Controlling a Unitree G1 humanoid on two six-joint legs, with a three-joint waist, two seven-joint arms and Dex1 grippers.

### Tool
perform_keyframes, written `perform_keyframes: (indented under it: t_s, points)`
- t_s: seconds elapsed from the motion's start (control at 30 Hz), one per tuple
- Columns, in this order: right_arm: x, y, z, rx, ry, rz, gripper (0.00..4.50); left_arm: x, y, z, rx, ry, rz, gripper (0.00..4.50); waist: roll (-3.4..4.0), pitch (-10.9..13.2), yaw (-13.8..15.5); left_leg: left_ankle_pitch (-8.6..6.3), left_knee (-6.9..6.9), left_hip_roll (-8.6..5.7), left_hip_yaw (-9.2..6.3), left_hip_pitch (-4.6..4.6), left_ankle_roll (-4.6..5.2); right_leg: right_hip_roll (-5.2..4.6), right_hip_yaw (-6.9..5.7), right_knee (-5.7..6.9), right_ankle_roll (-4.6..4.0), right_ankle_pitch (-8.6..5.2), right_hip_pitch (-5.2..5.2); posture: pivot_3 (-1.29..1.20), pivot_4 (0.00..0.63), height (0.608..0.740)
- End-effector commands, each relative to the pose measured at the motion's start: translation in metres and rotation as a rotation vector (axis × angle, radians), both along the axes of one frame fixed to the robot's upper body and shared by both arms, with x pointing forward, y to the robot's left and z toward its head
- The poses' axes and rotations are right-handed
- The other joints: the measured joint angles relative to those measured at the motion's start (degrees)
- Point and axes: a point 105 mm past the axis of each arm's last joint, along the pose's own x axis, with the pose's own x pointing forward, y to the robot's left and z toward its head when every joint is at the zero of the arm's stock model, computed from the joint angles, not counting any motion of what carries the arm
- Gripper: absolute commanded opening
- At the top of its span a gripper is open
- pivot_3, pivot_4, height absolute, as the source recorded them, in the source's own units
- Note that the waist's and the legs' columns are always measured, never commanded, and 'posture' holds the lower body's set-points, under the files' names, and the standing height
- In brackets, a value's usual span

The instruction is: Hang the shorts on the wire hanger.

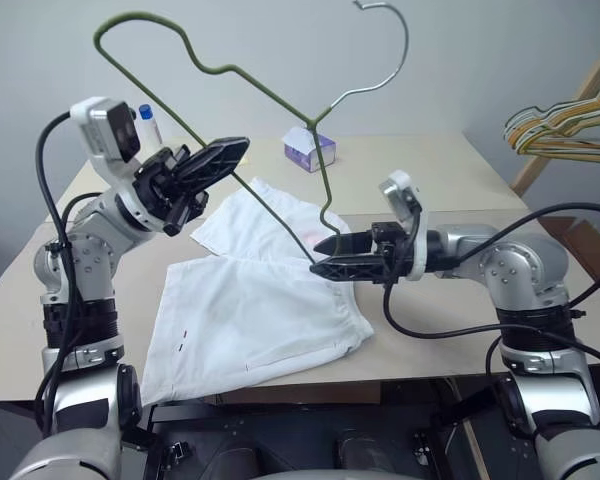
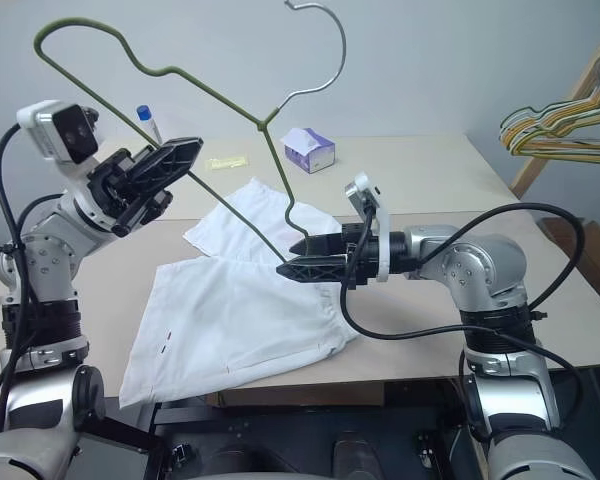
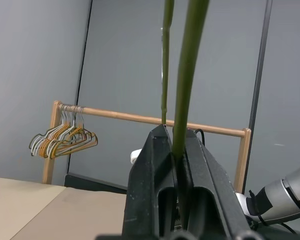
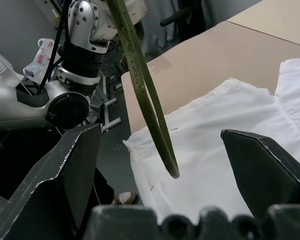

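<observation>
The left gripper (image 1: 220, 157) clamps the hanger (image 1: 280, 100), an olive-green wire with a pale metal hook, tilted up above the table (image 1: 430, 170). The right gripper (image 1: 327, 255) is spread wide around the hanger's lower bend. The shorts (image 1: 250, 310), white and creased, lie flat to the left of it.

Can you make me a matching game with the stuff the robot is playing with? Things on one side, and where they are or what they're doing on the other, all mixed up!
Things:
1. wire hanger
2. shorts
3. right gripper
4. tissue box

Places or states:
A. lying flat on the table
B. open, with the hanger's lower bend between its fingers
C. held up in the air by the left gripper
D. standing at the far side of the table

Right pairs: 1-C, 2-A, 3-B, 4-D
</observation>
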Motion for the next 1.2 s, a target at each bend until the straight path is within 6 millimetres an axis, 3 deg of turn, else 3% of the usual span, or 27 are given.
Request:
perform_keyframes:
  t_s: [0.03,0.17,0.23,0.63,0.93,1.2]
  points:
    - [-0.002,0.005,0.013,-0.001,-0.068,0.022,4.46,-0.003,0.0,0.008,-0.013,-0.054,0.015,0.0,0.0,0.0,0.0,0.0,0.0,0.0,0.0,0.0,0.0,0.0,0.0,0.01,0.0,0.0,0.0,-0.05,0.0,0.74]
    - [-0.001,0.007,0.011,-0.01,-0.065,0.025,4.46,-0.004,-0.001,0.007,-0.026,-0.053,0.012,0.0,0.0,0.0,-0.2,0.0,0.0,0.0,0.01,0.02,0.0,0.01,0.01,0.03,0.0,0.0,0.0,-0.05,0.0,0.74]
    - [0.0,0.007,0.011,-0.008,-0.06,0.02,4.06,-0.004,-0.002,0.005,-0.023,-0.053,0.009,0.0,0.0,0.0,-0.2,0.0,0.0,0.0,0.0,0.02,0.0,0.01,0.01,0.03,0.0,0.0,-0.01,-0.05,0.0,0.74]
    - [0.004,0.003,0.012,-0.018,-0.061,-0.007,0.02,-0.002,-0.004,0.003,-0.026,-0.041,0.015,0.0,0.0,0.0,-0.1,0.0,0.01,0.0,0.0,0.01,0.0,0.0,0.01,0.03,0.0,0.0,-0.01,-0.05,0.0,0.74]
    - [0.006,0.007,0.008,-0.031,-0.072,-0.021,0.02,0.005,-0.008,-0.007,-0.013,-0.052,0.084,0.0,0.0,0.0,-0.1,0.0,0.01,0.0,0.01,0.02,0.0,0.01,0.01,0.03,0.0,0.0,0.0,-0.05,0.0,0.74]
    - [0.006,0.003,0.02,0.05,-0.067,-0.032,0.0,0.014,-0.014,-0.033,0.132,0.046,0.114,2.52,0.0,0.0,-0.1,0.0,0.01,0.0,0.01,0.01,0.0,0.01,0.01,0.03,0.0,0.0,-0.01,-0.06,0.0,0.74]
